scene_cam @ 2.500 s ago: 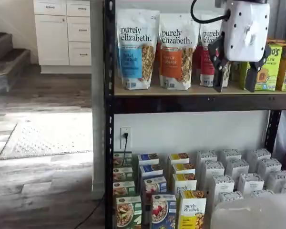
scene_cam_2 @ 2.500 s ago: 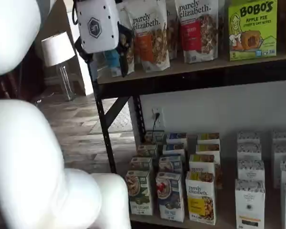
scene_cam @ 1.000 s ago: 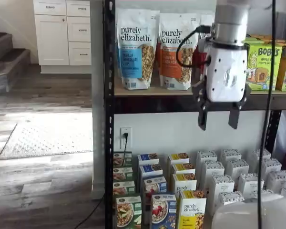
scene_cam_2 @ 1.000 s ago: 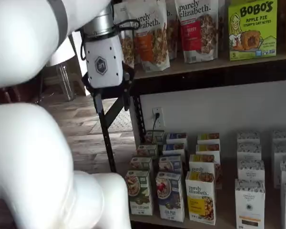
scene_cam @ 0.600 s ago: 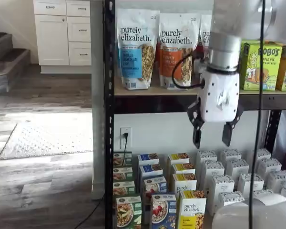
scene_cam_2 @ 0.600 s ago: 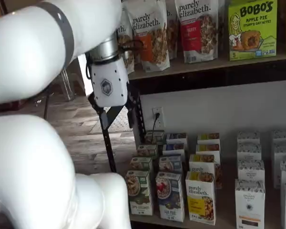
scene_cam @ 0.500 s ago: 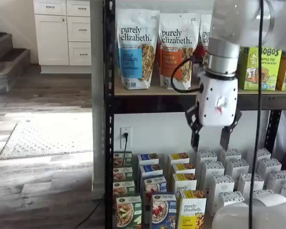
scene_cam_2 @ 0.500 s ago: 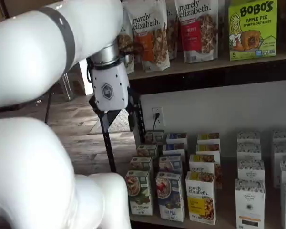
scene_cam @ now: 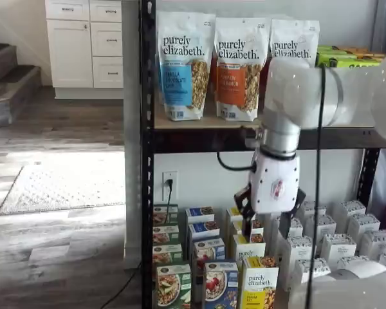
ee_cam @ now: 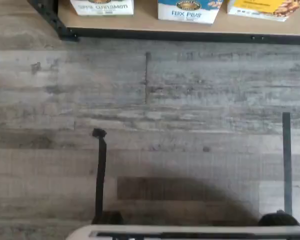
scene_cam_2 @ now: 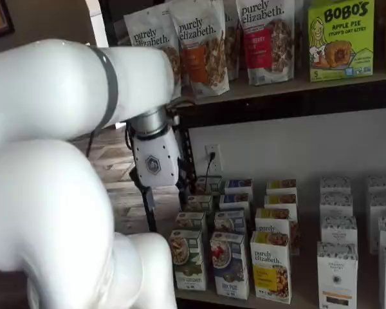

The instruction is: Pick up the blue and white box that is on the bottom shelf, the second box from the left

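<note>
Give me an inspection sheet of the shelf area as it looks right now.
Surface: bottom shelf, tan board carrying rows of cartons.
Job's things: blue and white box, front row, upright, untouched.
Clutter: green carton and yellow carton flank it; white cartons further along.
Grippers: gripper above the cartons, fingers apart, empty.
Cables: black cord in the wall socket.
Surroundings: granola bags on the upper shelf; wood floor.
</note>
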